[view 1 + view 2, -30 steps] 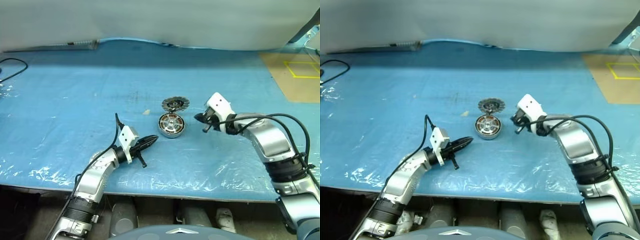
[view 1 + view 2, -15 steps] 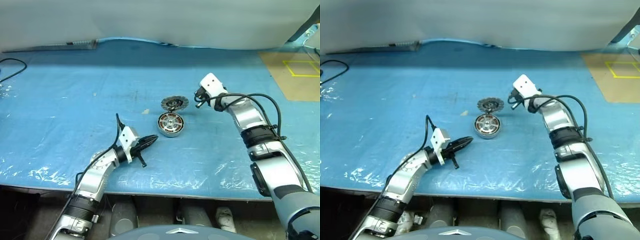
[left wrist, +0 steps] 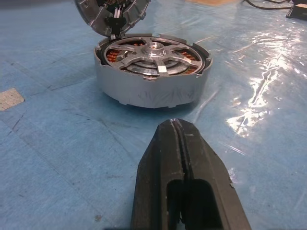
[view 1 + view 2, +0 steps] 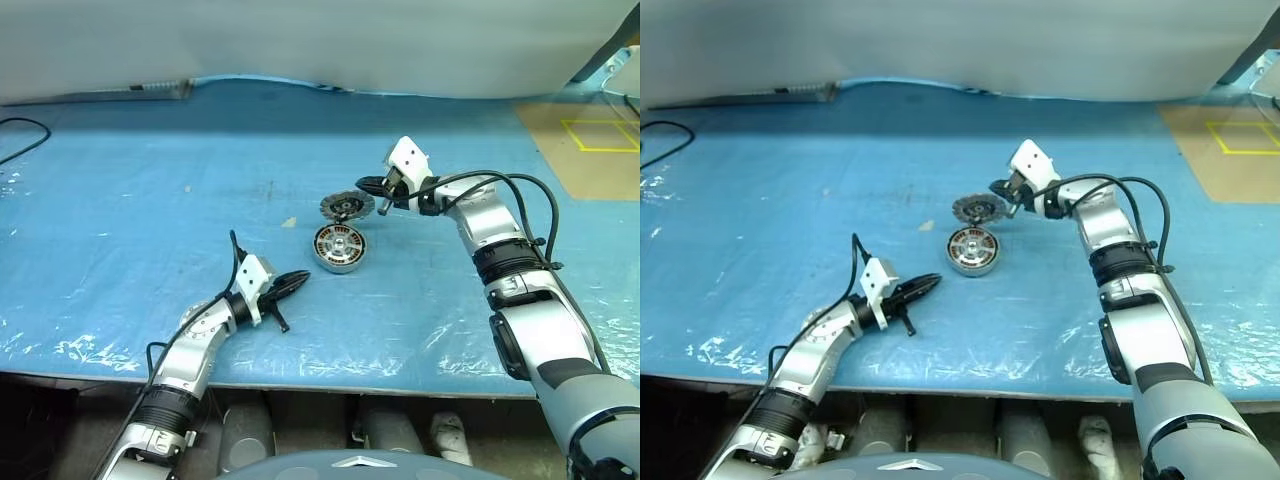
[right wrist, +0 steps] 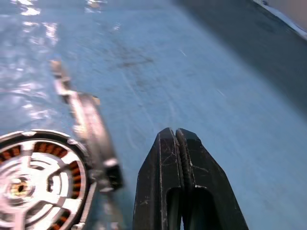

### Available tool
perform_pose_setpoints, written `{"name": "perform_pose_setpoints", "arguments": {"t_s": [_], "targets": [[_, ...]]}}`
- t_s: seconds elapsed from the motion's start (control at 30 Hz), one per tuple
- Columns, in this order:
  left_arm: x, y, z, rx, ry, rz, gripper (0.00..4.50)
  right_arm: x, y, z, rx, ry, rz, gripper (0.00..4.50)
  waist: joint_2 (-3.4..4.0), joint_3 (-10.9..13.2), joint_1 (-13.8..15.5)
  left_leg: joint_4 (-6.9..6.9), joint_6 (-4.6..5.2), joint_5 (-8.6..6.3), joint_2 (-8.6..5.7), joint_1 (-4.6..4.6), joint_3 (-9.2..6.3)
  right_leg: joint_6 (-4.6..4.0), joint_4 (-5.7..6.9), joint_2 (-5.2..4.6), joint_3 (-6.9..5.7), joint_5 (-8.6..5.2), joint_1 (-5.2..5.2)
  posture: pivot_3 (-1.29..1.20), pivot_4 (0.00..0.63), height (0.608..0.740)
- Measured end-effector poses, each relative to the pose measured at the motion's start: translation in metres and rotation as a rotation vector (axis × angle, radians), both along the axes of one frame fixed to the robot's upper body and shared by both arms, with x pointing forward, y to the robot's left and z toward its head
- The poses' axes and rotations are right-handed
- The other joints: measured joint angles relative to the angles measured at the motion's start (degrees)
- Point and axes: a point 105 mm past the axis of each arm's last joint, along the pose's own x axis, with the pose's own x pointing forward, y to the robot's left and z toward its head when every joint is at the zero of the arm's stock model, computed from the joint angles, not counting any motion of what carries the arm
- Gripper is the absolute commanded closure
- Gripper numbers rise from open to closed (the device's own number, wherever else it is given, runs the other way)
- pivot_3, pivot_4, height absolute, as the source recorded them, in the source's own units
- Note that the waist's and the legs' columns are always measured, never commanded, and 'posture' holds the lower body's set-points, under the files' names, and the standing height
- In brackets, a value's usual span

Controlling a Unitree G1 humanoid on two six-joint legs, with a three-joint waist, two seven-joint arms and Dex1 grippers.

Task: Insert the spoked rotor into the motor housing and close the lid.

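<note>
Blue plastic sheeting covers the surface (image 4: 120, 200). The left gripper (image 4: 297, 281), jaws clenched on nothing, rests near the motor housing (image 4: 340, 248), whose silver-spoked rotor (image 3: 152, 52) already sits among copper windings. The grey slotted lid (image 4: 346, 206) stands tilted at its far edge; the right gripper (image 4: 366, 185), clenched empty, probably must push it down.

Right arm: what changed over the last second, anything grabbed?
The right gripper, shut and empty, swung from the right of the motor housing up and across to the lid, which leans propped at the housing's far edge; contact is unclear. Nothing grabbed. The spoked rotor sits in the housing. Left gripper, lid and housing stayed put.
</note>
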Motion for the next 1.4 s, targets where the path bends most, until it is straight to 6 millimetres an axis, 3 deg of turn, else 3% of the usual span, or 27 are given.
{"name": "perform_pose_setpoints", "arguments": {"t_s": [0.5, 0.77, 0.9, 1.0, 1.23, 1.4], "targets": [[0.006, 0.005, 0.005, -0.015, 0.015, 0.013, 4.46, -0.054, 0.02, -0.049, 0.031, 0.17, 0.088, 4.5, 0.0, 0.0, 0.1, 0.0, 0.04, 0.03, 0.01, 0.01, 0.0, -0.04, -0.03, 0.0, 0.01, 0.03, -0.01, 0.0, 0.15, 0.74], [0.01, 0.005, 0.008, -0.011, 0.023, 0.006, 4.46, -0.065, 0.025, -0.05, 0.037, 0.146, 0.057, 4.5, 0.0, 0.0, 0.1, -0.01, -0.25, -0.02, -0.02, 0.03, 0.0, -0.03, -0.03, -0.01, 0.04, 0.03, 0.0, 0.0, 0.15, 0.74], [0.01, 0.004, 0.009, -0.012, 0.024, 0.004, 4.5, -0.056, 0.016, -0.035, 0.114, 0.117, -0.052, 3.62, 0.0, 0.0, 0.1, -0.07, -0.36, 0.04, -0.04, 0.03, 0.0, -0.02, -0.07, -0.01, 0.05, 0.03, 0.0, 0.0, 0.15, 0.74], [0.01, 0.004, 0.009, -0.012, 0.026, 0.003, 4.5, -0.052, 0.014, -0.026, 0.191, 0.097, -0.123, 2.55, 0.0, 0.0, 0.1, -0.13, -0.37, 0.05, -0.04, 0.04, 0.01, -0.02, -0.09, 0.0, 0.04, 0.03, -0.01, 0.0, 0.15, 0.74], [0.01, 0.002, 0.012, -0.012, 0.029, -0.002, 4.5, -0.063, 0.023, -0.042, 0.284, 0.182, -0.206, 0.09, 0.0, 0.0, 0.1, -0.19, -0.39, 0.04, -0.06, 0.04, 0.0, -0.02, -0.14, -0.01, 0.04, 0.03, -0.02, 0.0, 0.15, 0.74], [0.011, 0.002, 0.013, -0.012, 0.034, -0.009, 4.5, -0.066, 0.032, -0.045, 0.296, 0.193, -0.215, 0.09, 0.0, 0.0, 0.0, -0.21, -0.41, 0.04, -0.06, 0.08, 0.0, -0.01, -0.14, -0.01, 0.05, 0.03, -0.01, 0.0, 0.15, 0.74]]}}
